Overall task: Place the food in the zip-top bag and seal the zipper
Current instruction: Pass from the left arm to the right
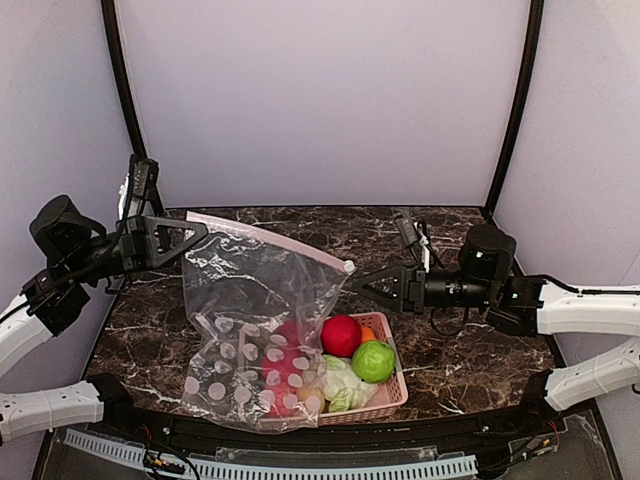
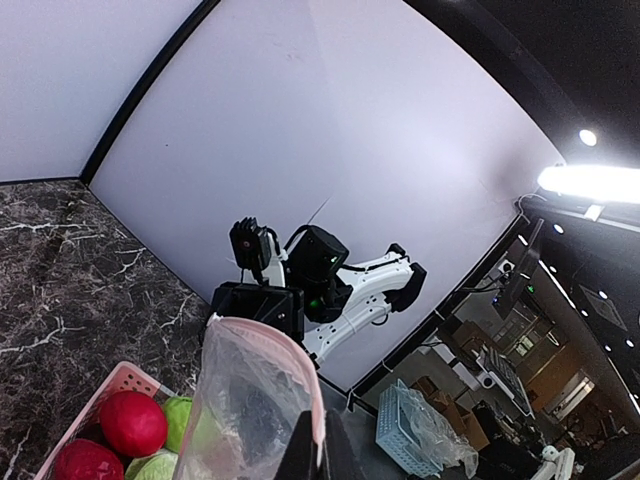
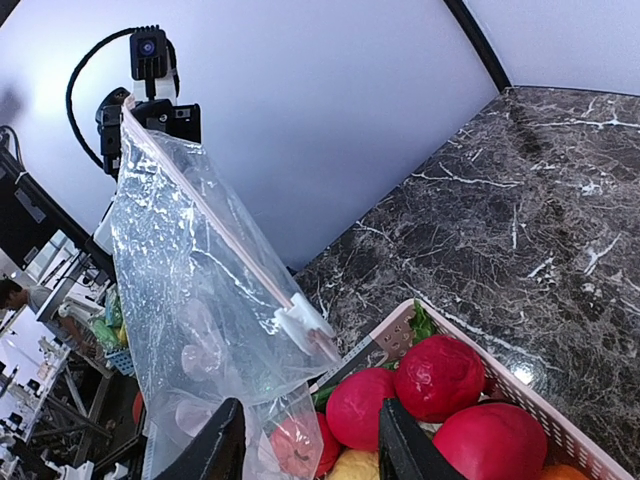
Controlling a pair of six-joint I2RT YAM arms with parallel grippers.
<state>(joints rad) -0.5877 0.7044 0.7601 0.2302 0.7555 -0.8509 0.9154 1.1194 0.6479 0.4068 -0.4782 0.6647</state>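
Top external view, starting at middle left: my left gripper (image 1: 193, 233) has its fingers pressed together on the upper left corner of the zip-top bag (image 1: 250, 300), pinching it at the end of the zipper (image 1: 270, 238). The bag hangs from that corner. Its clear film with pale oval prints drapes toward the lower centre, reaching the marble table (image 1: 460, 345) and covering the left part of the pink basket (image 1: 398, 392). The zipper is a pinkish strip slanting down to the right and ends in a small white tab (image 1: 348, 267) near the centre. Red shapes show through the film low down; I cannot tell whether they lie inside the bag or behind it in the basket. Right of the bag the food sits in the basket: a red ball (image 1: 341, 335), a sliver of an orange ball (image 1: 368, 333), a green ball (image 1: 373, 361) and the pale cabbage (image 1: 343, 388). My right gripper (image 1: 362, 281) is just right of the tab, pointing left. In the right wrist view its two fingers (image 3: 222, 445) stand spread apart at the bottom edge, with the bag's film hanging between them and nothing pinched that I can see.
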